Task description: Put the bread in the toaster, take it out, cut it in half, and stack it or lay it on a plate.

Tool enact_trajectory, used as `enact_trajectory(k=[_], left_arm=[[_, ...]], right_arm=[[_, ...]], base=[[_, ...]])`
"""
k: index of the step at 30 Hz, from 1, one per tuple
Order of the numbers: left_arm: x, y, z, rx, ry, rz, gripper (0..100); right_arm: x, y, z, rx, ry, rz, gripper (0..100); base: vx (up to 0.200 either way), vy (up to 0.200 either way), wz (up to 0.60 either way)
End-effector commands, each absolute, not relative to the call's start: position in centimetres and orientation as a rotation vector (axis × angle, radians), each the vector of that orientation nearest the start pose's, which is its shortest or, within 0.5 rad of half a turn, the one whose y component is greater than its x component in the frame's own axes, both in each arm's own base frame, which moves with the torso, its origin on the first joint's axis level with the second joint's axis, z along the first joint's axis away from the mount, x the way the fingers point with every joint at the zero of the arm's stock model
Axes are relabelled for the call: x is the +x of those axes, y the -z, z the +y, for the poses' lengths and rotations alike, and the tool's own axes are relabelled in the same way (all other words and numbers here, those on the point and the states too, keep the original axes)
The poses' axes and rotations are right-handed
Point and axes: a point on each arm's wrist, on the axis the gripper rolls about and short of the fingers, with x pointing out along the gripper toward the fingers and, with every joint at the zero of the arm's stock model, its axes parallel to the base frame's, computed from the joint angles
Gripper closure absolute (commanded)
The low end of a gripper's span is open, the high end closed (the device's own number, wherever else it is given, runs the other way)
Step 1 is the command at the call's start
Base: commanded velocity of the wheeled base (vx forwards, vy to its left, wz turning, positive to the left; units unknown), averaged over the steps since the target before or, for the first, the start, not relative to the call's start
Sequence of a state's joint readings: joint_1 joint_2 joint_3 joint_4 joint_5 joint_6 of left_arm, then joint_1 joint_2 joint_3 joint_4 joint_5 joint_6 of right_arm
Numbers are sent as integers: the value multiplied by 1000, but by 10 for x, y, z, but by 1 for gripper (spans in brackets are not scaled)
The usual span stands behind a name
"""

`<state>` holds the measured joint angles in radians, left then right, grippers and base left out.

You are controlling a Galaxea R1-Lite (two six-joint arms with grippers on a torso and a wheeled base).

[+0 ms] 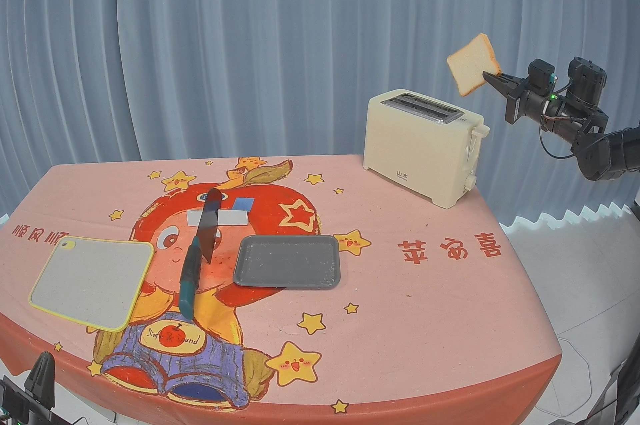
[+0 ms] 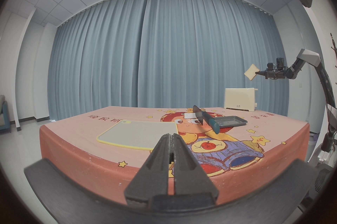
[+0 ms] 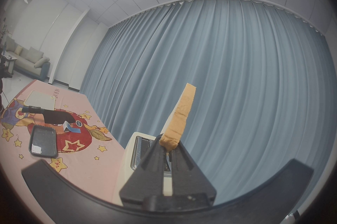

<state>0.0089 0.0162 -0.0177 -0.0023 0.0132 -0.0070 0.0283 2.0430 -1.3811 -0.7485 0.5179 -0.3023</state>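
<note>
My right gripper (image 1: 497, 78) is shut on a corner of a slice of bread (image 1: 473, 64), held in the air above and to the right of the cream toaster (image 1: 423, 146). In the right wrist view the bread (image 3: 179, 116) rises edge-on from the gripper (image 3: 168, 146), with the toaster's slots (image 3: 141, 149) below. A dark grey tray-like plate (image 1: 288, 261) lies mid-table. A knife (image 1: 200, 250) with a teal handle rests propped on a small stand. A yellow-rimmed cutting board (image 1: 91, 282) lies at the left. My left gripper (image 2: 172, 140) is shut, empty, off the table's near edge.
The table (image 1: 427, 326) has a pink cartoon cloth. A small white and blue knife stand (image 1: 230, 213) sits behind the plate. A blue curtain hangs behind the table. The table's front right part is bare cloth.
</note>
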Motion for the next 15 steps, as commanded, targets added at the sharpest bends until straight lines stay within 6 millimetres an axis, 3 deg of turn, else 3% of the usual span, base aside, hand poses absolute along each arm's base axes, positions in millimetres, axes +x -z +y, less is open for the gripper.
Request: enact_trajectory(k=[1,15], left_arm=[[-23,-76,0,-8,-23,-3,100],[-23,-76,0,-8,-23,-3,100]], right_arm=[[420,-228,25,-316,-533,-170,100],[421,-249,25,-330,-534,-181,100]], base=[[0,0,0],[0,0,0]])
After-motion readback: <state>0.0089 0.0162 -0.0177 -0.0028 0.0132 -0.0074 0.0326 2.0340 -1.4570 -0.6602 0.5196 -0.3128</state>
